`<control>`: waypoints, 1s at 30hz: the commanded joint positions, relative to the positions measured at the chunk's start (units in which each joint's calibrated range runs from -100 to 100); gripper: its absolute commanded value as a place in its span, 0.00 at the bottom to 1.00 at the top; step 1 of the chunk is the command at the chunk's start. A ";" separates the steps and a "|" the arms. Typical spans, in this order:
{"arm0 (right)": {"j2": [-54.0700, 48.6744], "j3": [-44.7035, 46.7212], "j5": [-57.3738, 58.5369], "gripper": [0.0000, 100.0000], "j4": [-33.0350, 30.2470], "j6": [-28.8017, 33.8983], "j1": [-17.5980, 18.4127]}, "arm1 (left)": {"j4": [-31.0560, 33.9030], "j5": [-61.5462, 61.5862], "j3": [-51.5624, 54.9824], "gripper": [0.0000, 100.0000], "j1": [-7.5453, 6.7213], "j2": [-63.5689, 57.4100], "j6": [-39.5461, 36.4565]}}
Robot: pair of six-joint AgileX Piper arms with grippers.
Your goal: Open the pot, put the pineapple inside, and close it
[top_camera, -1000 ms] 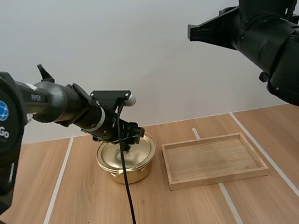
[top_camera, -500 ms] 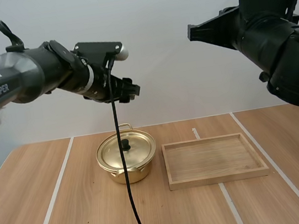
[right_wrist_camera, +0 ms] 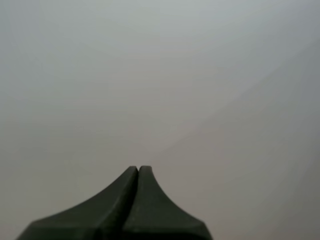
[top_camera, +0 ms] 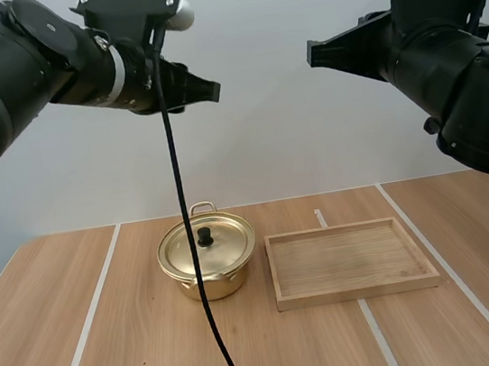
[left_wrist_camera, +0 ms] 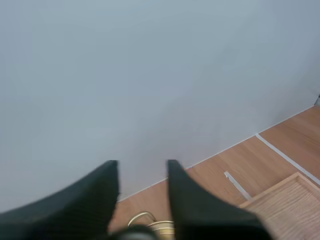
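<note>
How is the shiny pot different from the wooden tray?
The pot is round and shiny gold; the tray is a rectangle of pale wood. The pot is shut by its lid with a black knob; the tray is open on top. The pot stands taller; the tray is low and wider. Both sit on the table, side by side, apart.

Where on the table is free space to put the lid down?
The tray is bare. Table left of the pot and in front of it is bare too. Only the gap between pot and tray is narrow.

Parted left claw [left_wrist_camera: 142,167] above pot [left_wrist_camera: 161,229]
</note>
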 commanded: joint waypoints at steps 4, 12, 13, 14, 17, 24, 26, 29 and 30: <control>-1.31 -0.01 0.14 0.00 0.13 -0.35 -0.26 | 0.77 -8.68 -0.61 0.00 -0.04 -6.69 -0.55; -4.82 -0.01 0.14 0.00 0.13 -0.35 -0.26 | 0.96 -22.76 0.38 0.00 0.03 -15.78 -5.02; -5.51 -0.01 0.14 0.00 0.13 -0.35 -0.26 | 0.96 -24.19 1.17 0.00 0.03 -16.85 -5.09; -6.13 -0.01 0.14 0.00 0.13 -0.35 -0.26 | 0.96 -25.23 2.06 0.00 0.03 -17.73 -5.40; -8.38 -0.01 0.14 0.00 0.13 -0.35 -0.26 | 1.06 -28.37 5.89 0.00 0.03 -21.91 -6.07; -13.84 0.05 0.14 0.00 0.13 -0.35 -0.26 | 1.06 -38.47 19.14 0.00 0.03 -34.62 -7.20; -15.36 0.36 -0.06 0.00 0.13 -0.35 -0.26 | 1.06 -38.65 22.60 0.00 0.03 -38.64 -7.43; -17.53 2.88 -0.06 0.00 0.13 -0.35 -0.26 | 1.06 -38.65 27.54 0.00 0.03 -43.28 -8.42; -18.93 5.18 -0.06 0.00 0.13 -0.35 -0.26 | 1.06 -38.65 29.32 0.00 0.03 -45.59 -8.42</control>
